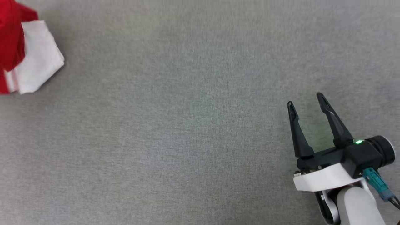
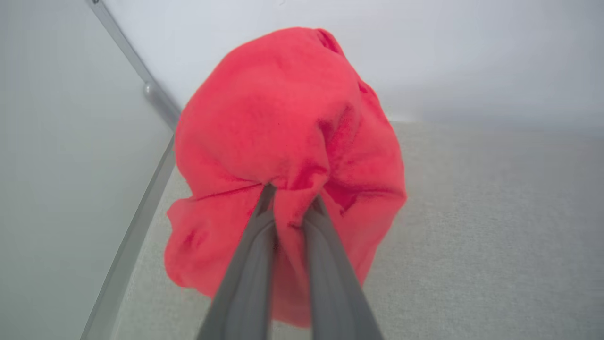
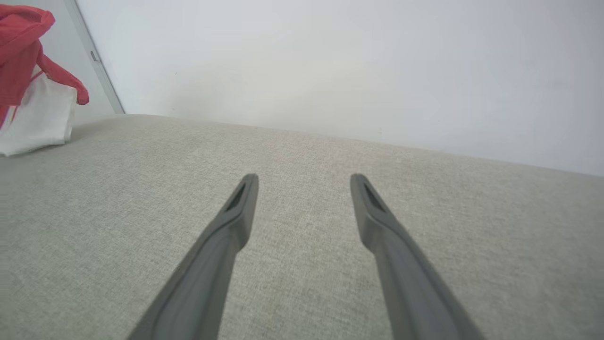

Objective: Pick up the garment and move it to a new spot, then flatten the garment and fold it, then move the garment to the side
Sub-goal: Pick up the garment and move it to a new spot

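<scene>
The garment (image 1: pixel 18 53) is a red shirt with a white sleeve, bunched at the far left edge of the grey surface in the head view. In the left wrist view my left gripper (image 2: pixel 291 196) is shut on a fold of the red cloth of the garment (image 2: pixel 283 118), which bulges up past the fingertips. The right wrist view shows the garment (image 3: pixel 28 89) at its upper left, red above and white sleeve below. My right gripper (image 1: pixel 306 101) stands open at the lower right with nothing between its fingers (image 3: pixel 240 203), far from the garment.
A grey fabric surface (image 1: pixel 187 125) spreads across the head view. A pale wall (image 3: pixel 330 66) rises behind it, and a metal-edged panel (image 2: pixel 141 75) stands along the left side near the garment.
</scene>
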{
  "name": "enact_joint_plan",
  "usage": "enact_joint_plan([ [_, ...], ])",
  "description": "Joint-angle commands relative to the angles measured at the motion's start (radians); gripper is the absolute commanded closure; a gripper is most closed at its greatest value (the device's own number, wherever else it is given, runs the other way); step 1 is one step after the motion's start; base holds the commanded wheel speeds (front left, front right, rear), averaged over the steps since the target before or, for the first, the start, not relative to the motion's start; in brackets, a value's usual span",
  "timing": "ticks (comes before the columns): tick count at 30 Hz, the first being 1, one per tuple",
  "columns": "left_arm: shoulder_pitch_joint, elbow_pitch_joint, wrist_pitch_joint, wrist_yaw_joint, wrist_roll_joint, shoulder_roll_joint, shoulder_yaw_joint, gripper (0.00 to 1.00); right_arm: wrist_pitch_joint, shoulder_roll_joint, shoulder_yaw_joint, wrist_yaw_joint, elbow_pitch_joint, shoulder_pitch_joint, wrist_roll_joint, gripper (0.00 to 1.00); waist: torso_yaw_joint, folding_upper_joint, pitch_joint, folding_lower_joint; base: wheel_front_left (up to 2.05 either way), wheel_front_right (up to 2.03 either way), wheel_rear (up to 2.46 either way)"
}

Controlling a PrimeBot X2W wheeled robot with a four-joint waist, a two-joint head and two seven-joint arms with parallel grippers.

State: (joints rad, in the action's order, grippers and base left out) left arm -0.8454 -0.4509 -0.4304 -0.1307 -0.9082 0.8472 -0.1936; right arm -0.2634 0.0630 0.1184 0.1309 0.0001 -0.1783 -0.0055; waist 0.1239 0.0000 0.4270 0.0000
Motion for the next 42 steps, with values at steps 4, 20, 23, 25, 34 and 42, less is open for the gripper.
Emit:
enact_joint_plan([
  [4,0.012,0.11,0.091,0.001,-0.008,0.032,-0.051,1.0,-0.002,-0.01,0.001,0.0,0.021,0.026,0.02,0.0,-0.011,0.0,-0.134,0.0,0.0,0.0,0.0],
  [20,-0.018,0.45,0.349,0.001,0.041,-0.015,-0.328,1.0,-0.002,-0.014,-0.006,0.0,0.031,0.063,0.078,0.0,-0.157,0.0,-0.272,0.0,0.0,0.0,0.0],
  [23,-0.022,0.482,0.393,0.001,0.064,-0.041,-0.416,1.0,-0.002,-0.014,-0.013,0.0,0.026,0.063,0.081,0.0,-0.199,0.0,-0.272,0.0,0.0,0.0,0.0],
  [25,-0.022,0.494,0.42,0.001,0.095,-0.062,-0.485,1.0,-0.002,-0.014,-0.021,0.0,0.024,0.06,0.082,0.0,-0.226,0.0,-0.268,0.0,0.0,0.0,0.0],
  [34,0.062,0.427,0.516,0.001,0.148,-0.27,-0.768,1.0,-0.002,-0.014,-0.046,0.0,0.007,0.068,0.089,0.0,-0.292,0.0,-0.245,0.0,0.0,0.0,0.0],
  [42,0.169,0.226,0.566,0.001,0.154,-0.452,-1.014,0.0,-0.002,-0.014,-0.059,0.0,0.005,0.065,0.084,0.0,-0.29,0.0,-0.244,0.0,0.0,0.0,0.0],
])
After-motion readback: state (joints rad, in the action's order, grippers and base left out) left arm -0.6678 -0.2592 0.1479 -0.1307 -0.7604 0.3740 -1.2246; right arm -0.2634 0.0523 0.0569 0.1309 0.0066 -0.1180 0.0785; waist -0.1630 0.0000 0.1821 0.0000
